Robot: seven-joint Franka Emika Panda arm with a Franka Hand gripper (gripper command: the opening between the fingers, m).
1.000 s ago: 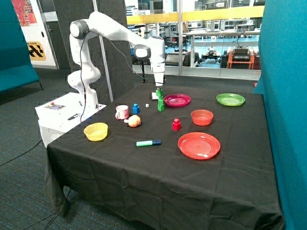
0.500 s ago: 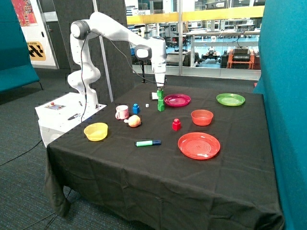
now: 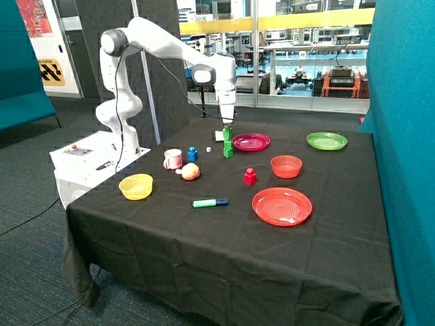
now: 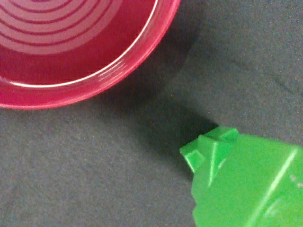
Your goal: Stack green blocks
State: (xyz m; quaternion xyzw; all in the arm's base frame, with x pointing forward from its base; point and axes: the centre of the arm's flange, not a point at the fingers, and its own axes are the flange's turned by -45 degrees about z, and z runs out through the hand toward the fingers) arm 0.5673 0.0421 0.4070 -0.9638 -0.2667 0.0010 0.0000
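Claw [image 3: 227,125] straight down atop green blocks [image 3: 228,142] — grip state unclear.

Grey carpet floor [image 3: 41,272], teal partition [image 3: 404,170], glass windows [image 3: 306,54] behind, black-clothed table [image 3: 224,258]

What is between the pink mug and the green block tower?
In the outside view, a small blue brick stands between the pink mug and the green blocks; the gripper sits atop them.
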